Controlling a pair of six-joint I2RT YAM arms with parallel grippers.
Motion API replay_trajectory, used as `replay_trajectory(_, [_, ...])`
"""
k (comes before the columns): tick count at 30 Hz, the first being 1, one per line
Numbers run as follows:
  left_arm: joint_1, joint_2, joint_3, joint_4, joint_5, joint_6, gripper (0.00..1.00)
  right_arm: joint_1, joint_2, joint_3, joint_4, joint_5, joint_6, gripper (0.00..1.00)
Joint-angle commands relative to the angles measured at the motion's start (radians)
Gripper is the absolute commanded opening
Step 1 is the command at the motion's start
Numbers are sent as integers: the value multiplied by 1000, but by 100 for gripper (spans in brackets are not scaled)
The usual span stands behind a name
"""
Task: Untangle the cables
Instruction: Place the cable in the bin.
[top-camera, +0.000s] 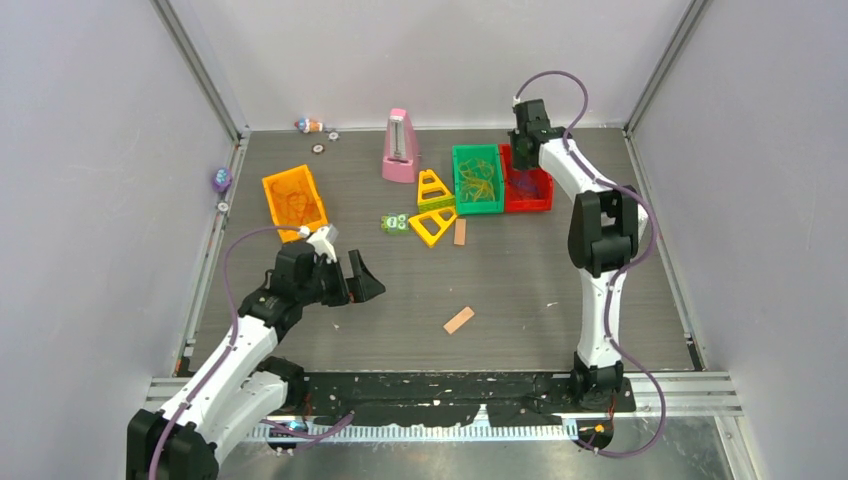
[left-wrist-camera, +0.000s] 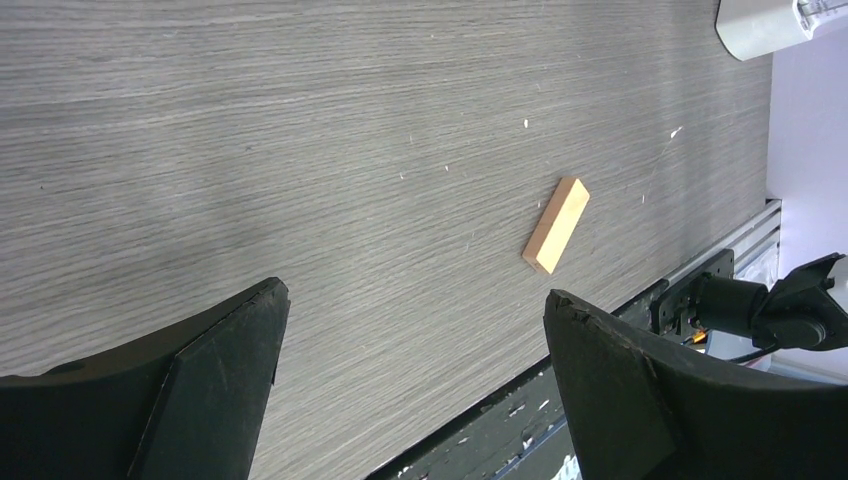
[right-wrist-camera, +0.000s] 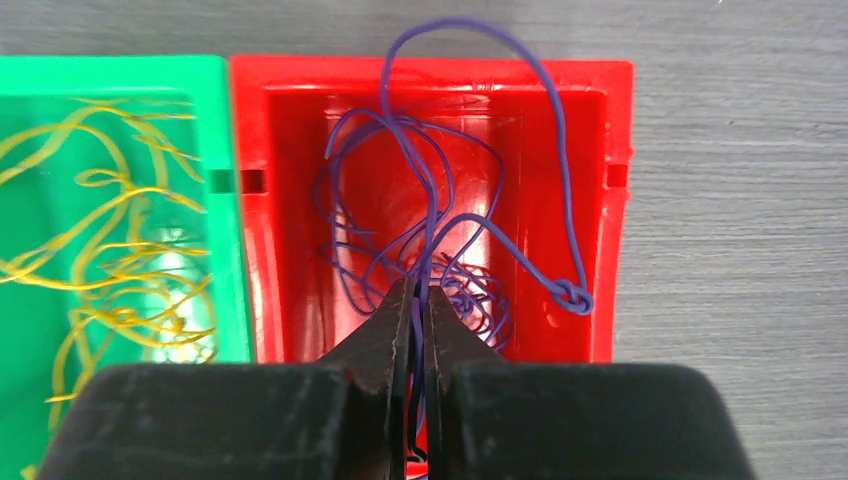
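Near the left of the desk (top-camera: 520, 290), my left claw (left-wrist-camera: 415, 296) hovers with its jaws spread wide and nothing between them. Just right of it a small wooden block (left-wrist-camera: 556, 225) lies flat on the grey wood-grain, apart from both fingers.

Farther in, on the left, sits an orange bin (top-camera: 272, 190); thin reddish strands (top-camera: 296, 205) show faintly inside it, too small to make out. Toward the middle, two yellow triangle frames (top-camera: 433, 226) lie together, with a second block (top-camera: 460, 232) just to their right.

At the far side a green bin (right-wrist-camera: 120, 68) and a red bin (right-wrist-camera: 600, 200) stand side by side, walls touching. The yellow cables (right-wrist-camera: 110, 270) lie loose in the green one. My right claw (right-wrist-camera: 420, 290) is over the red bin, pinched narrow on the purple cables (right-wrist-camera: 440, 200), whose strands run up between its fingers from the tangle on the bin floor. One purple loop arches over the far rim onto the desk and comes back to a small knot at the bin's right wall.
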Motion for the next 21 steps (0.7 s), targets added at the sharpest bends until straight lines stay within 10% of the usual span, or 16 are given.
replay_trajectory(1, [-5,2,27,54,-8,8,100,-7,76,111,-66,-1,-41,5])
replay_trajectory(9, [-5,0,31,62,-12,9,99,-12,177,208,-178,-29,-38,12])
replay_trajectory(21, [-2,-12,95,78,-200,61,100,-11,-112,126,-179,-81,-25,90])
